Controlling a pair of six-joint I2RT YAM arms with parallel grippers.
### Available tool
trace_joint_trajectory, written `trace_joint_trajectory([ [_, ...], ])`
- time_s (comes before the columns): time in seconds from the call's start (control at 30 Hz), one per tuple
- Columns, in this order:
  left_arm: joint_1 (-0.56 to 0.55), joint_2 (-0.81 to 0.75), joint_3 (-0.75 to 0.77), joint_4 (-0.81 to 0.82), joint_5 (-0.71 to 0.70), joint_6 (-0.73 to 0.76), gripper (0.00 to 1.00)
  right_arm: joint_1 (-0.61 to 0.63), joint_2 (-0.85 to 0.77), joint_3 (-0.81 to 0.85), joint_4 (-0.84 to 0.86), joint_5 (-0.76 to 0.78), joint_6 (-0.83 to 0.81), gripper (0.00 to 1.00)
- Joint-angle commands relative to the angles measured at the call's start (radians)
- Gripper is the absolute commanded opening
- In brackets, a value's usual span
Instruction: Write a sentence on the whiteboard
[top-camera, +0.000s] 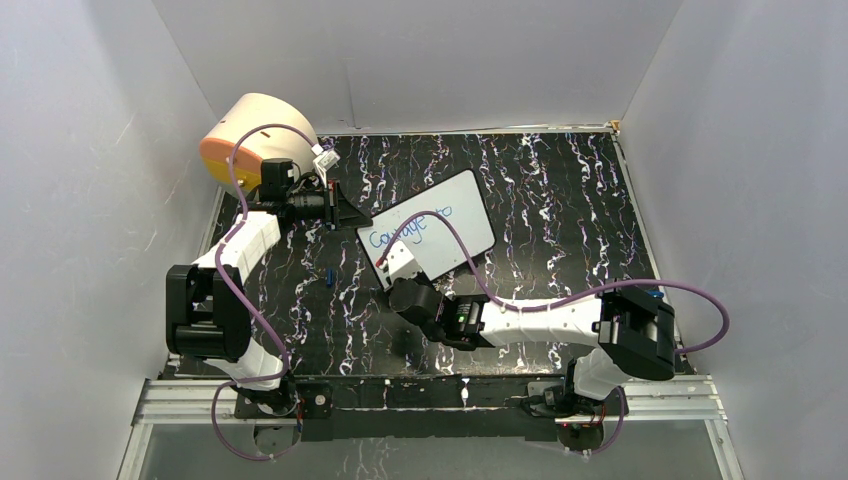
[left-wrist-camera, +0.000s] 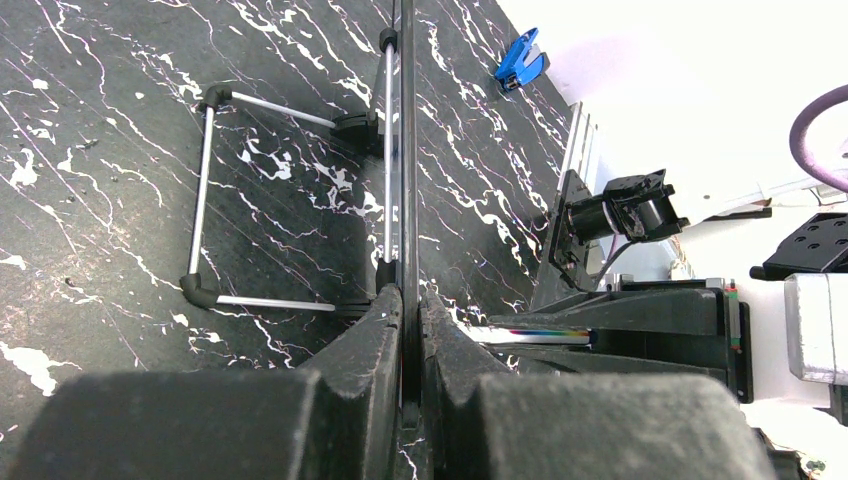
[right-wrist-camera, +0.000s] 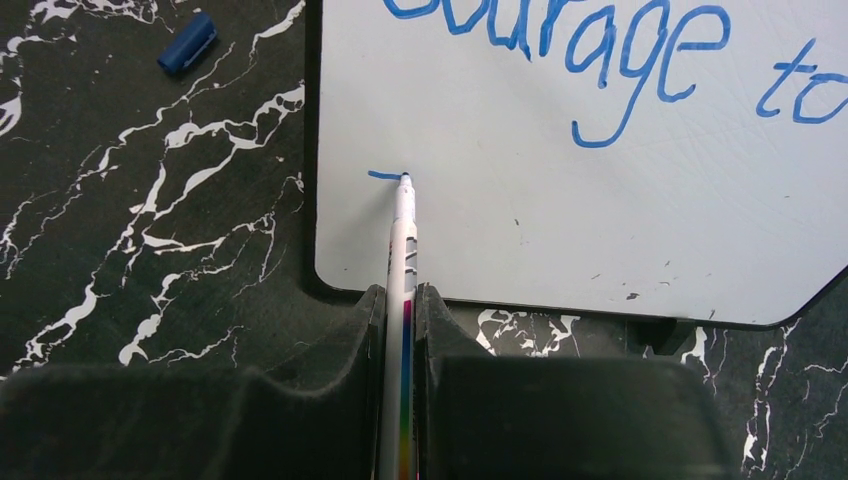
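Marbled black table (top-camera: 560, 200) bears whiteboard (top-camera: 455, 215) and blue cap (top-camera: 329, 276).

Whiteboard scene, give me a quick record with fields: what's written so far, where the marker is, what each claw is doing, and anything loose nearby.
whiteboard: on the dark marbled table, set at an angle
writing: blue, "Courage to" on the first line, with a short stroke begun below it
marker: tip touching the board at that stroke
right claw: shut on the marker
left claw: shut on a thin black bar
blue cap: lying loose on the table beside the board
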Motion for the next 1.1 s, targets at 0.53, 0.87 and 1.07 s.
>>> trace_joint_trajectory([
  [0.53,-0.009,0.006,-0.006,-0.057,-0.082,0.032,0.0,-0.013,0.003,0.055,0.091,-0.019,-0.031,0.0],
  [0.87,-0.009,0.008,-0.004,-0.057,-0.079,0.032,0.0,-0.017,0.012,0.068,0.029,-0.053,-0.012,0.0],
  [1.07,-0.009,0.008,-0.005,-0.057,-0.079,0.031,0.0,-0.018,0.009,0.061,-0.038,-0.066,0.027,0.0],
])
